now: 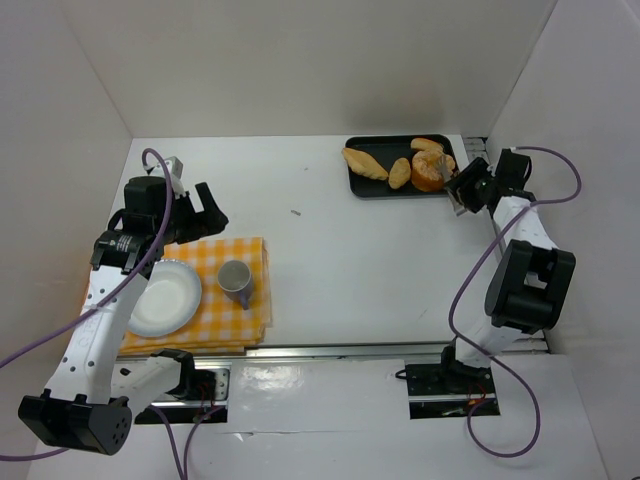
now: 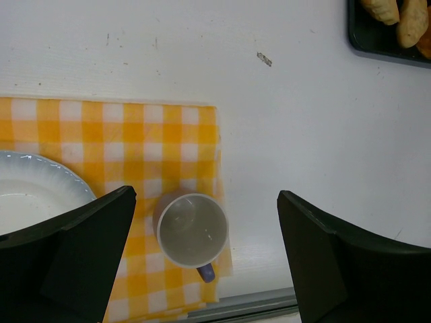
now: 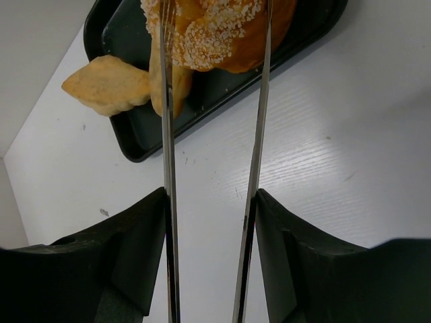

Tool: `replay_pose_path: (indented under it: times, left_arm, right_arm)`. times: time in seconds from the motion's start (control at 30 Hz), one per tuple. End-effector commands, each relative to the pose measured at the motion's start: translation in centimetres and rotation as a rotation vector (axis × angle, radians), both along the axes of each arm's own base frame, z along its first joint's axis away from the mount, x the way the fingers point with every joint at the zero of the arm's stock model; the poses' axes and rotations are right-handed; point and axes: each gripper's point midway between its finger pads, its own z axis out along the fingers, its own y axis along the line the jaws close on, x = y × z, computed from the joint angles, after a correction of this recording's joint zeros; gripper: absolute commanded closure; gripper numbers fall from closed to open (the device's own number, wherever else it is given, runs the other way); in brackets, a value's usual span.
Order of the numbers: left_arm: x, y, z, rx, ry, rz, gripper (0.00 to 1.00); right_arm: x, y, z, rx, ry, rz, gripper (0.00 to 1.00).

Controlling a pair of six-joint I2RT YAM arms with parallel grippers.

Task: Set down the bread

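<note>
The left arm [image 1: 90,330] and right arm [image 1: 515,220] are built alike: white rounded links between blocky black joint housings [image 1: 530,285], on black bases [image 1: 445,378] at the near edge. A thin purple cable [image 1: 147,158] loops loosely along the left one, a second purple cable [image 1: 452,310] along the right. The left gripper [image 2: 205,196] and right gripper [image 3: 210,195] have matte-black, wedge-shaped fingers [image 2: 81,256] with smooth flat inner faces

White table [image 1: 380,250], plain white walls [image 1: 300,60], even light
</note>
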Motion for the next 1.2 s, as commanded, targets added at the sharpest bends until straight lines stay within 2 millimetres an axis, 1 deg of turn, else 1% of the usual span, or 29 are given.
replay_pose_path:
  times: [0.0,0.03,0.07,0.1,0.13,0.17,0.23,0.3,0.37,0.4,0.43,0.57,0.63,0.67,0.7,0.73,0.77,0.8,0.83,0.87,0.9,0.93,0.97,1.0,1.07,1.1,1.13,1.17]
  left_arm:
    - [0.6,-0.4,2.3,-0.025,-0.068,-0.004,0.00]
    - [0.6,-0.4,2.3,-0.025,-0.068,-0.004,0.00]
    - [0.6,-0.4,2.3,-0.025,-0.068,-0.004,0.00]
    - [0.6,-0.4,2.3,-0.025,-0.068,-0.004,0.00]
    - [0.6,-0.4,2.3,-0.025,-0.068,-0.004,0.00]
    - [0.5,-0.4,2.0,-0.025,-0.059,-0.003,0.00]
    - [0.5,-0.4,1.9,-0.025,-0.059,-0.003,0.00]
    - [0.5,-0.4,1.9,-0.025,-0.059,-0.003,0.00]
    - [0.4,-0.2,2.2,-0.020,-0.068,0.005,0.00]
    - [0.5,0.0,2.2,-0.015,-0.069,0.013,0.00]
    - [0.5,0.0,2.2,-0.015,-0.069,0.013,0.00]
    - [0.5,0.0,2.2,-0.015,-0.069,0.013,0.00]
    - [0.5,0.0,2.2,-0.015,-0.069,0.013,0.00]
    - [0.5,0.0,2.2,-0.015,-0.069,0.013,0.00]
    - [0.5,0.0,2.2,-0.015,-0.069,0.013,0.00]
    - [0.5,0.0,2.2,-0.015,-0.069,0.013,0.00]
    - [0.3,0.0,2.4,-0.016,-0.078,0.013,0.00]
    - [0.2,0.0,2.3,-0.015,-0.069,0.013,0.00]
    - [0.2,0.0,2.2,-0.015,-0.069,0.013,0.00]
    - [0.2,0.0,2.2,-0.015,-0.069,0.013,0.00]
    - [0.2,0.2,2.2,-0.002,-0.071,0.016,0.00]
    - [0.1,0.2,2.9,-0.004,-0.091,0.016,0.00]
    - [0.1,0.2,2.9,-0.004,-0.091,0.016,0.00]
    - [-0.1,0.2,2.7,-0.003,-0.080,0.016,0.00]
    - [0.0,0.4,3.6,0.000,-0.102,0.023,0.00]
    - [-0.1,0.4,3.4,0.001,-0.093,0.023,0.00]
    - [-0.1,0.4,4.2,-0.001,-0.108,0.024,0.00]
    - [-0.1,0.4,4.7,-0.002,-0.119,0.024,0.00]
  right_arm:
    - [2.2,-0.4,3.0,-0.007,-0.117,0.009,0.40]
    - [2.6,-0.6,2.6,-0.005,-0.108,0.009,0.40]
    - [2.6,-0.6,2.0,0.001,-0.091,0.009,0.40]
    - [2.9,-0.8,3.0,-0.009,-0.105,0.002,0.40]
    - [3.1,-1.0,2.4,-0.011,-0.092,-0.007,0.40]
    - [3.1,-1.0,2.4,-0.011,-0.092,-0.007,0.40]
    - [3.1,-1.0,2.4,-0.004,-0.091,-0.012,0.40]
    - [3.0,-1.2,1.7,-0.004,-0.067,-0.022,0.41]
    - [3.1,-1.7,1.9,-0.021,-0.063,-0.045,0.41]
    - [3.2,-1.4,1.8,-0.027,-0.061,-0.045,0.41]
    - [3.0,-1.5,1.5,-0.028,-0.047,-0.052,0.41]
    - [3.0,-1.7,1.5,-0.042,-0.045,-0.056,0.41]
    - [3.3,-1.6,1.6,-0.057,-0.056,-0.059,0.45]
    - [3.3,-1.8,1.0,-0.069,-0.043,-0.062,0.46]
    - [3.3,-1.8,1.0,-0.069,-0.043,-0.062,0.48]
    - [3.6,-1.9,1.0,-0.069,-0.044,-0.062,0.52]
    - [3.8,-1.9,1.4,-0.070,-0.049,-0.062,0.54]
    - [3.8,-1.9,1.4,-0.070,-0.049,-0.062,0.57]
    - [3.9,-2.0,1.8,-0.073,-0.057,-0.062,0.60]
    - [3.9,-2.0,1.8,-0.073,-0.057,-0.062,0.69]
    - [3.8,-1.9,3.0,-0.079,-0.082,-0.063,0.74]
    - [3.7,-1.9,3.7,-0.083,-0.097,-0.063,0.77]
    - [3.4,-1.5,4.1,-0.090,-0.104,-0.060,0.80]
    - [3.0,-1.6,6.2,-0.110,-0.147,-0.075,0.86]
    - [2.5,-0.8,8.2,-0.130,-0.185,-0.073,0.91]
    - [2.2,-0.7,9.3,-0.136,-0.209,-0.074,0.93]
    - [1.7,0.0,11.1,-0.155,-0.248,-0.064,0.98]
    - [1.5,0.9,11.9,-0.156,-0.260,-0.048,0.99]
